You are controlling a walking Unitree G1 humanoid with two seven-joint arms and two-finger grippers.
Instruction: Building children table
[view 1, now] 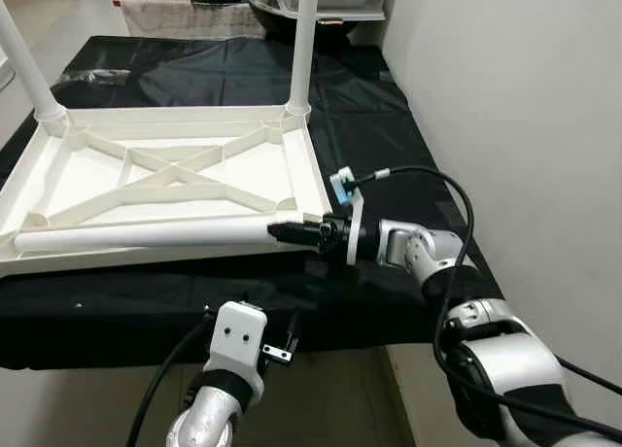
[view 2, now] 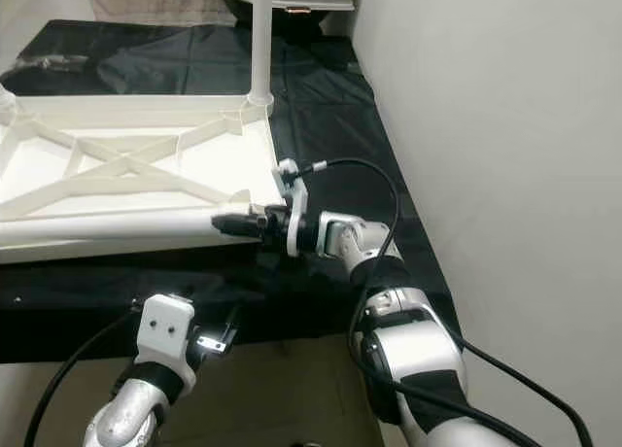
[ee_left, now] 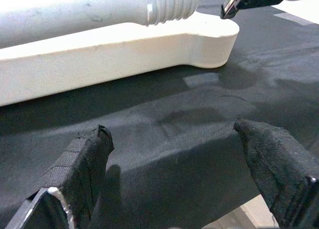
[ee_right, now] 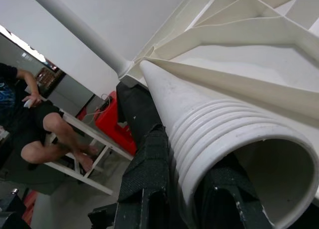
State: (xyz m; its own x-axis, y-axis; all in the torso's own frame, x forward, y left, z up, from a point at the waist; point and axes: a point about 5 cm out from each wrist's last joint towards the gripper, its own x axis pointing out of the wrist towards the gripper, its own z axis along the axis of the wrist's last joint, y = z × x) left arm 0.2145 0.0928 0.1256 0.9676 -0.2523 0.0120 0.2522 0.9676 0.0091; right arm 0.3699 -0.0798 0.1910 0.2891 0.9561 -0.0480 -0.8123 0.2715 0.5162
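One loose leg [view 1: 146,235] lies in the upturned tabletop [view 1: 170,180], pinched by right end effector [view 1: 292,232]; left end effector [ee_left: 194,174] spread.

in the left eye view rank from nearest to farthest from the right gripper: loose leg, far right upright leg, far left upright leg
1. loose leg: lying on the tabletop's near edge, its threaded end in the right gripper.
2. far right upright leg: at the corner beyond.
3. far left upright leg: opposite far corner.

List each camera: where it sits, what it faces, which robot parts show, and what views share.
Left and right eye views: head, looking down at upturned tabletop; both arms show.
Left wrist view: along open left gripper toward black cloth.
Right wrist view: along right gripper, shut on loose leg.
Shared: the leg's threaded end.
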